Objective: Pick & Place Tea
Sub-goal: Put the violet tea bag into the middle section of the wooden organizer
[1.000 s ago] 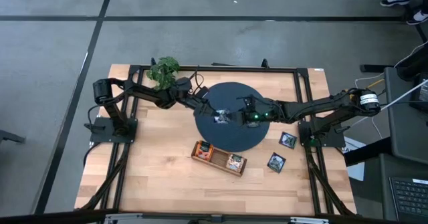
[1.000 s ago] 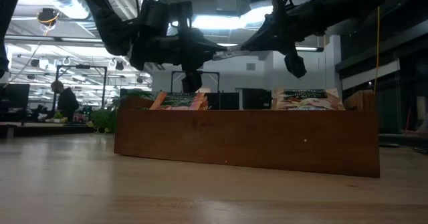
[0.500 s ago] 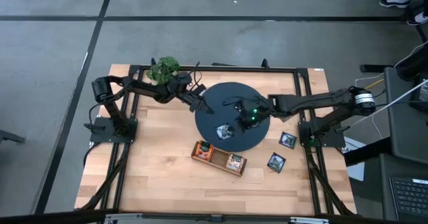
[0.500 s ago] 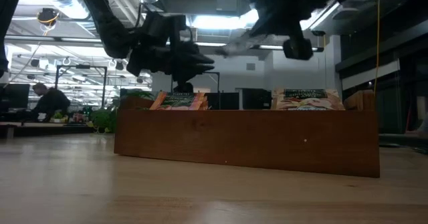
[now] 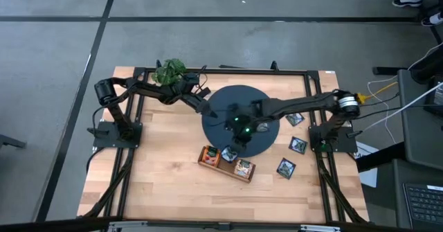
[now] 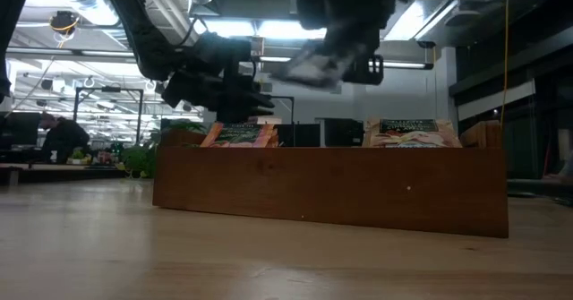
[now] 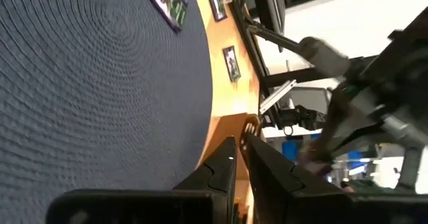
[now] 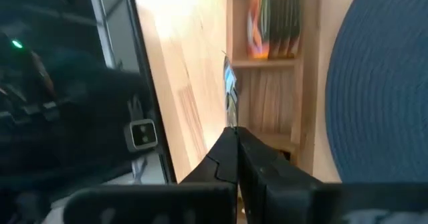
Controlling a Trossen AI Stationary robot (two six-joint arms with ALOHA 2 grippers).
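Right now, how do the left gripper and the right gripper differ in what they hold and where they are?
The right gripper is shut on a tea sachet; the left gripper holds nothing. The right gripper hangs over the brown tray's middle compartment; the left gripper is over the round mat's edge. Both are dark, two-fingered and off the table.
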